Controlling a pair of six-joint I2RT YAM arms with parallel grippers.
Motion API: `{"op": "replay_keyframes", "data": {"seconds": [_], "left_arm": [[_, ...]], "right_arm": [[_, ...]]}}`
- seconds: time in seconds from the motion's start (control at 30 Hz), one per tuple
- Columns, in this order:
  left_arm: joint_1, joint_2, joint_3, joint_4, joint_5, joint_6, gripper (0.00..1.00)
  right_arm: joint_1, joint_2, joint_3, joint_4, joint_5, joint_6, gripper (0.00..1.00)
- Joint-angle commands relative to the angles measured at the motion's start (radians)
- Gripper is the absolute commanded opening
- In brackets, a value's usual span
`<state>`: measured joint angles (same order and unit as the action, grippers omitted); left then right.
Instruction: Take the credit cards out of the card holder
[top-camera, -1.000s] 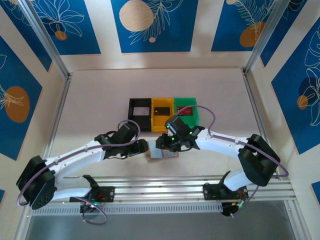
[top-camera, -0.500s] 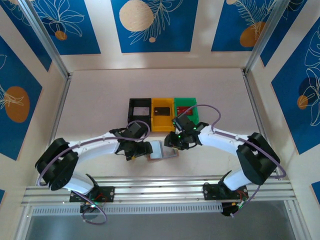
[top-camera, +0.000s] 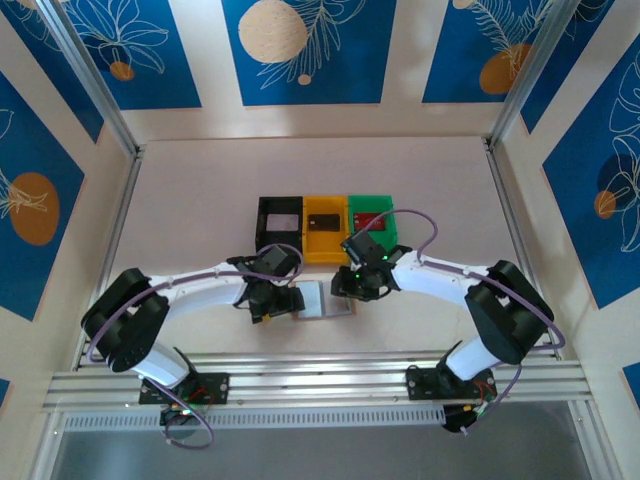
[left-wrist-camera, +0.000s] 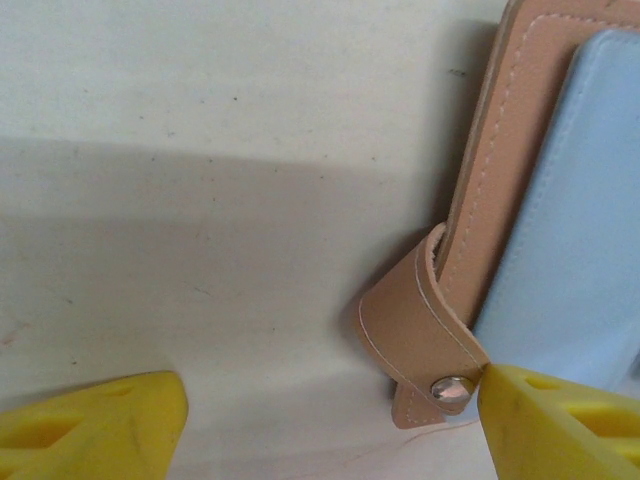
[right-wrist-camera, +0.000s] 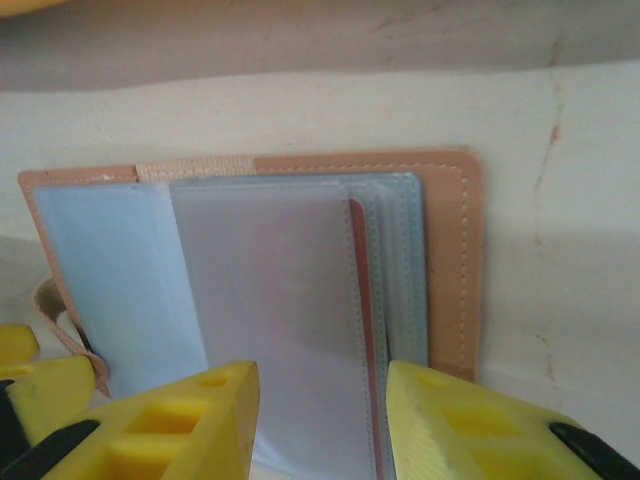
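The tan card holder (top-camera: 322, 300) lies open on the table between both grippers, its pale grey-blue panels (right-wrist-camera: 130, 270) facing up. A thin red card edge (right-wrist-camera: 362, 300) shows inside the clear sleeves (right-wrist-camera: 270, 290). My right gripper (right-wrist-camera: 320, 420) hovers open over those sleeves, one yellow finger on each side. My left gripper (left-wrist-camera: 330, 420) is open at the holder's left edge, with the curled snap tab (left-wrist-camera: 425, 335) touching its right finger (left-wrist-camera: 560, 425). In the top view, the left gripper (top-camera: 285, 298) and right gripper (top-camera: 345, 285) flank the holder.
Three bins stand in a row just behind the holder: black (top-camera: 262, 228), yellow (top-camera: 308, 240) and green (top-camera: 390, 232). A pale card (top-camera: 282, 222), a dark card (top-camera: 321, 222) and a red card (top-camera: 370, 221) lie in them. A metal rail (top-camera: 320, 378) runs along the near edge.
The left gripper came down at the holder's left edge. The right gripper shifted slightly to the right. The holder now lies spread open and flat.
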<state>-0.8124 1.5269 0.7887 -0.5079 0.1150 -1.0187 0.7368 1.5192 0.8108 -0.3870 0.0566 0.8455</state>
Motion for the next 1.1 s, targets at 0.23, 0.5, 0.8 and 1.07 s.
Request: {"op": "replay_keyframes", "data": {"seconds": [0.23, 0.5, 0.8, 1.07], "left_arm": [[-0.052, 0.102, -0.029, 0.083, 0.040, -0.013, 0.78], [-0.067, 0.112, -0.029, 0.100, 0.037, -0.016, 0.78], [-0.079, 0.122, -0.057, 0.130, 0.037, -0.033, 0.78], [-0.093, 0.128, -0.068, 0.168, 0.045, -0.049, 0.78]], "right_arm": [[0.052, 0.042, 0.033, -0.012, 0.016, -0.017, 0.39], [0.059, 0.044, 0.033, 0.009, -0.012, -0.010, 0.38], [0.069, 0.041, 0.018, 0.067, -0.065, -0.004, 0.38], [0.070, 0.032, 0.005, 0.102, -0.099, -0.005, 0.38]]}}
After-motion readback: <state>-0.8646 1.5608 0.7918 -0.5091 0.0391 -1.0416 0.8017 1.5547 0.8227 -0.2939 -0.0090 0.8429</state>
